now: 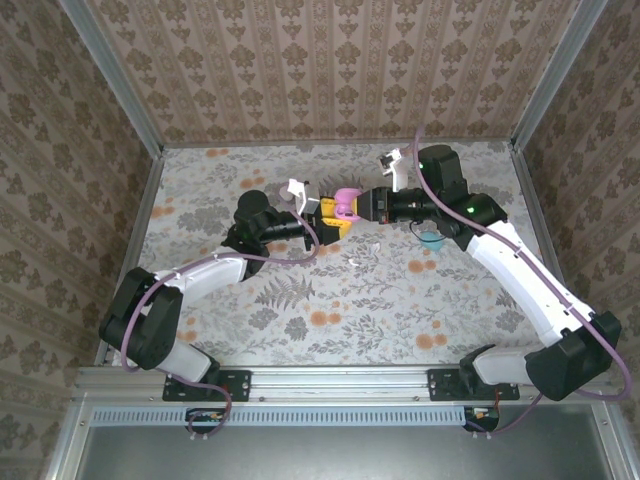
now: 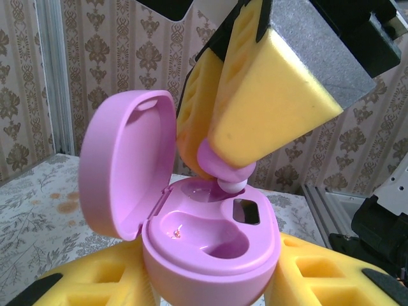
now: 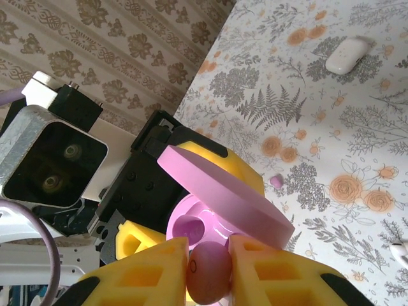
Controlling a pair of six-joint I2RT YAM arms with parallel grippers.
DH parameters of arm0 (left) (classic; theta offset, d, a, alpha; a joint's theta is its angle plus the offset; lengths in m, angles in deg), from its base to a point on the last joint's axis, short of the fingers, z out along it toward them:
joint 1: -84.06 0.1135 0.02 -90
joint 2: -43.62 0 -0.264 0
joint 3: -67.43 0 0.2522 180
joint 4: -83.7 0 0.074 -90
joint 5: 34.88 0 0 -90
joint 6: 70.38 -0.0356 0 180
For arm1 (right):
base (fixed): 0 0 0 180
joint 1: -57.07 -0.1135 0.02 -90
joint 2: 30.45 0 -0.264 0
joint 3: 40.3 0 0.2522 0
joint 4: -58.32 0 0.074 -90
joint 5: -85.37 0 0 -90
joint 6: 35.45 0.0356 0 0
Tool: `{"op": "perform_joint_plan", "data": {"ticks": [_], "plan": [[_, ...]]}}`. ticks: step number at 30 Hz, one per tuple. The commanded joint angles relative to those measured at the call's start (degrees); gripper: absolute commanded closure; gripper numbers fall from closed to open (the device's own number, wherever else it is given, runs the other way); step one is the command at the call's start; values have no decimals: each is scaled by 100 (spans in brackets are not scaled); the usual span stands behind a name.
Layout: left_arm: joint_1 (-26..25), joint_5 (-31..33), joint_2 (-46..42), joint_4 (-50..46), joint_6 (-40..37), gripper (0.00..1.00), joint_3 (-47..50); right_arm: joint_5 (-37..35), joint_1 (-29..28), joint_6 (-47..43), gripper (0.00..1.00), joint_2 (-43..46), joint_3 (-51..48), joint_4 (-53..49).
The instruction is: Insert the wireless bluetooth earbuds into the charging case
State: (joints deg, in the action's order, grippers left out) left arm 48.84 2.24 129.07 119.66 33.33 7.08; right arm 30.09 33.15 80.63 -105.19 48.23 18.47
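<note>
The pink charging case (image 2: 210,245) is upright with its lid (image 2: 127,162) swung open, and my left gripper (image 2: 210,284) is shut on its base between yellow pads. My right gripper (image 3: 208,264) is shut on a pink earbud (image 3: 208,273). In the left wrist view that earbud (image 2: 224,171) hangs white tip down, touching the rim of the case's far socket. The near socket (image 2: 213,239) is empty. From above, the case (image 1: 347,203) sits between the left gripper (image 1: 326,220) and the right gripper (image 1: 364,205) at the table's middle back. Another pink earbud (image 3: 276,181) lies loose on the table.
A teal case (image 1: 432,238) stands open under the right arm. A white case (image 3: 347,55) lies further off on the floral tabletop, and a small white piece (image 1: 358,258) lies just in front of the grippers. Metal frame rails (image 1: 140,225) edge the table.
</note>
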Motion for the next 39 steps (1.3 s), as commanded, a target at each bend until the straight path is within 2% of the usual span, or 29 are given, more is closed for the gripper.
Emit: {"op": "perform_joint_plan", "data": {"ticks": [1,11,28,39], "plan": [[-81,-231,7,421,96,58,-220,-217,-56,-158,76,126,-105,319],[-90,-201,-47,438,101,58,-196,-521,-121,-428,72,201,-137,168],[-90,-191,-51,409,76,59,-195,-484,-126,-301,67,346,-85,199],[-88,-143,-67,400,40,59,-183,-701,-113,-187,64,519,-88,163]]}}
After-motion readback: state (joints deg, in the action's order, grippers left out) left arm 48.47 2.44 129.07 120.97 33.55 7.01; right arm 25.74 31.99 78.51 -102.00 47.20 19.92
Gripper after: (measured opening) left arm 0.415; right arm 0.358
